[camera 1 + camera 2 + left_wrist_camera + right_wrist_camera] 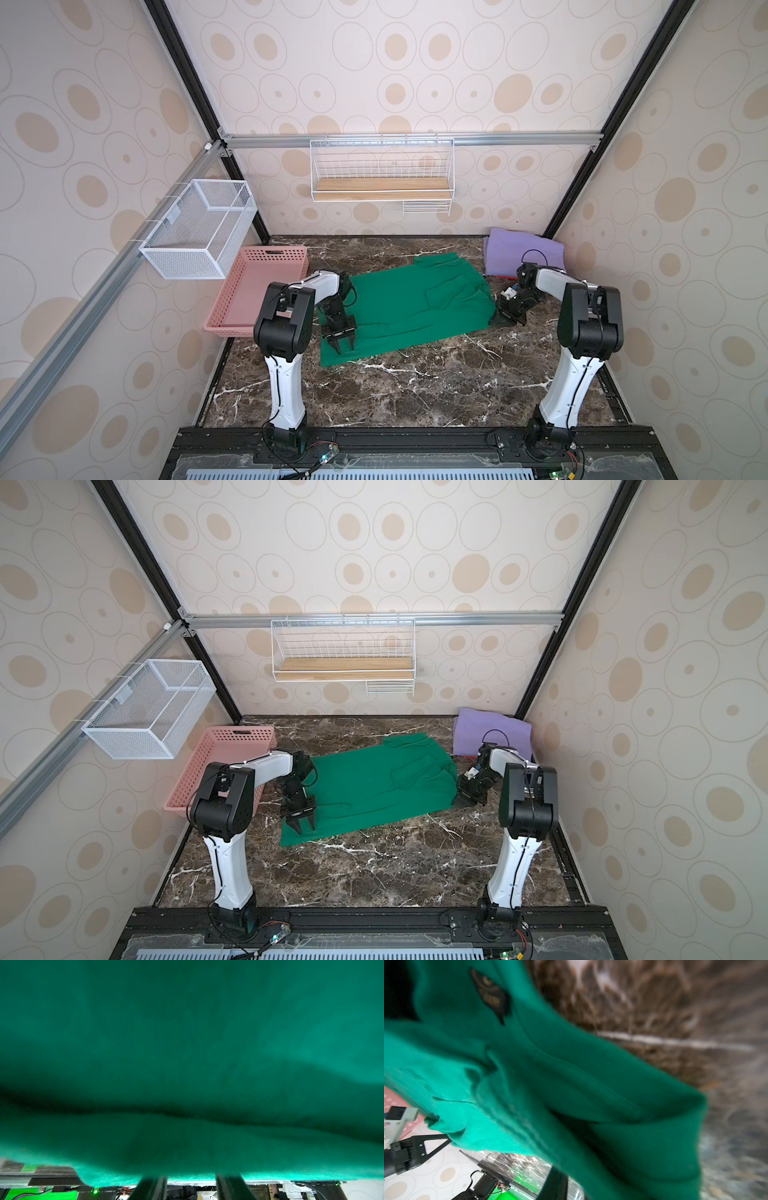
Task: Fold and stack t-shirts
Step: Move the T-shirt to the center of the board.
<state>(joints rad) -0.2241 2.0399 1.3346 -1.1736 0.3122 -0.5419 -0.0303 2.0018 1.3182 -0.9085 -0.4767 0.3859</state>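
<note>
The green t-shirt [407,307] [365,787] lies spread on the marble table, rumpled along its right side. My left gripper [344,347] [304,827] points down over the shirt's near left corner. Its jaws are open, and nothing shows between them in the left wrist view [191,1192]. At the shirt's right edge, my right gripper [508,319] [469,796] is shut on the green cloth [550,1074]. That cloth drapes over the jaws and leaves one finger [556,1184] showing. A black label [492,995] sits on the cloth. The folded lavender t-shirt [523,251] [490,729] lies at the back right corner.
A pink perforated basket [232,291] [195,771] stands at the table's left edge, behind my left arm. A white mesh basket [199,232] hangs on the left wall. On the back wall is a wire shelf [382,183]. Bare marble [415,386] runs along the front.
</note>
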